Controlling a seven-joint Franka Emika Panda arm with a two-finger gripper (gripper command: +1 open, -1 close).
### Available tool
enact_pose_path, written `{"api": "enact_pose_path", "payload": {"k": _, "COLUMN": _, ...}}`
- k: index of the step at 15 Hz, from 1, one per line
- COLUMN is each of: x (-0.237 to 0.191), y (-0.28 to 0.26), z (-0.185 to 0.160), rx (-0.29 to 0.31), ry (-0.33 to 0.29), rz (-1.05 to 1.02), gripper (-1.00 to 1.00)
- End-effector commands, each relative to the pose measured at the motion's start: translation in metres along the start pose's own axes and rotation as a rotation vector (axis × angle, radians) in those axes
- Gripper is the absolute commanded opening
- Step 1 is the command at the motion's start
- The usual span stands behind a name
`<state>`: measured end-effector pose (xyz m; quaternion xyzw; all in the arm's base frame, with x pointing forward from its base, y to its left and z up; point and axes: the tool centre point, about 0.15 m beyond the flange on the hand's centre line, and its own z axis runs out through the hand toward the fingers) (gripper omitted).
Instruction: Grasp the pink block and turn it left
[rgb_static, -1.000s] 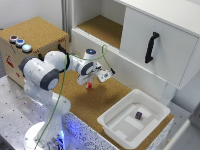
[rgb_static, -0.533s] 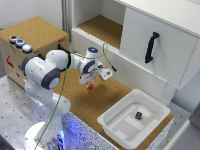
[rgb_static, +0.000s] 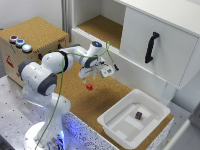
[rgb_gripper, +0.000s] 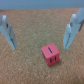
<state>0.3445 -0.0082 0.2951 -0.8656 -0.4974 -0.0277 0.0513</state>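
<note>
The pink block is a tiny reddish-pink cube lying on the cork surface. It also shows in the wrist view as the pink block, resting on cork a little off the midline between the fingers. My gripper hangs just above it, open, with nothing held. Both fingertips stand wide apart, and the block is below them, closer to the other finger. The fingers do not touch the block.
A white tray at the exterior view's lower right holds a dark small cube. A white cabinet with a black handle stands behind. A cork-topped box with buttons sits on the exterior view's left.
The arm has moved up; the gripper has opened wide over the block.
</note>
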Motion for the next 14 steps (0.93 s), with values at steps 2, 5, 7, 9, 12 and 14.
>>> {"api": "enact_pose_path", "payload": {"k": 2, "x": -0.045, "y": 0.013, "z": -0.003, "rx": -0.069, "ry": -0.023, "rz": 0.553, "gripper": 1.00}}
{"api": "enact_pose_path", "payload": {"k": 5, "x": -0.065, "y": 0.014, "z": -0.005, "rx": -0.103, "ry": -0.033, "rz": 0.699, "gripper": 1.00}}
{"api": "enact_pose_path", "payload": {"k": 7, "x": -0.071, "y": 0.005, "z": 0.001, "rx": -0.199, "ry": -0.017, "rz": 0.708, "gripper": 1.00}}
{"api": "enact_pose_path", "payload": {"k": 9, "x": -0.079, "y": 0.008, "z": 0.015, "rx": -0.203, "ry": 0.008, "rz": 0.766, "gripper": 1.00}}
{"api": "enact_pose_path", "payload": {"k": 12, "x": -0.070, "y": 0.012, "z": 0.023, "rx": -0.262, "ry": 0.049, "rz": 0.728, "gripper": -1.00}}
{"api": "enact_pose_path", "payload": {"k": 14, "x": -0.067, "y": 0.013, "z": 0.028, "rx": -0.285, "ry": 0.054, "rz": 0.725, "gripper": -1.00}}
